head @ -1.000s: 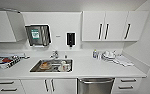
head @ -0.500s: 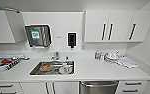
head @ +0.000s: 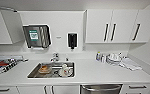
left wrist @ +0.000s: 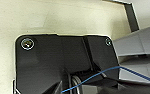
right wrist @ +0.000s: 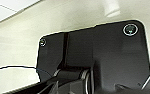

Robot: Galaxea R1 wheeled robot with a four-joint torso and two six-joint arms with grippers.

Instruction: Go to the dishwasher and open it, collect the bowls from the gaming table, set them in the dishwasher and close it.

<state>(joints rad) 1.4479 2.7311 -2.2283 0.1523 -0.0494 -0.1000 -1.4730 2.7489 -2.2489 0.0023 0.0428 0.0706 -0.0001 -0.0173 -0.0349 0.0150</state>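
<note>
One dishwasher (head: 101, 89), steel front shut, faces the robot under the desk (head: 96, 72), near right of the one sink (head: 51, 70); its handle runs left-right. Jaws' state: cannot tell for either.

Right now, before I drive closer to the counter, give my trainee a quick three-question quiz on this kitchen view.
1. True or false: the dishwasher door is shut.
2. What is mounted on the wall right above the sink: A) the black soap dispenser, B) a microwave, C) a clock?
3. Fill in: the stack of white dishes stands on the counter to the ___ of the sink.

Key: 1 true; 2 A; 3 right.
</note>
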